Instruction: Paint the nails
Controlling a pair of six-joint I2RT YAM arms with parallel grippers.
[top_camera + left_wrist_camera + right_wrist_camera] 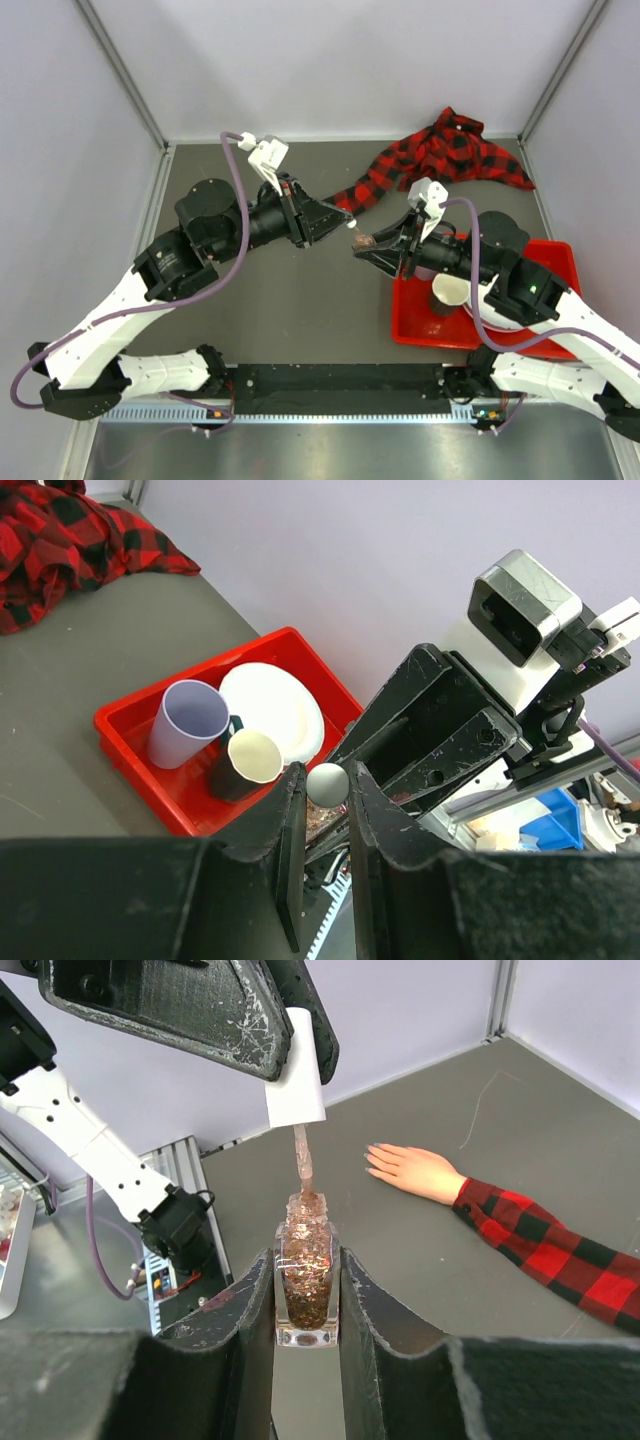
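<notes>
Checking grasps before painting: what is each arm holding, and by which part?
The right fingers clamp the glitter polish bottle by its glass sides; the left fingers pinch the brush's white cap at its top end.

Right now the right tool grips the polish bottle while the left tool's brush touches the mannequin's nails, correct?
Not quite: the brush is at the neck of the polish bottle, away from the nails, as the right wrist view shows. The rest holds.

Pale lilac walls (340, 60), dark grey table (300, 300)
</notes>
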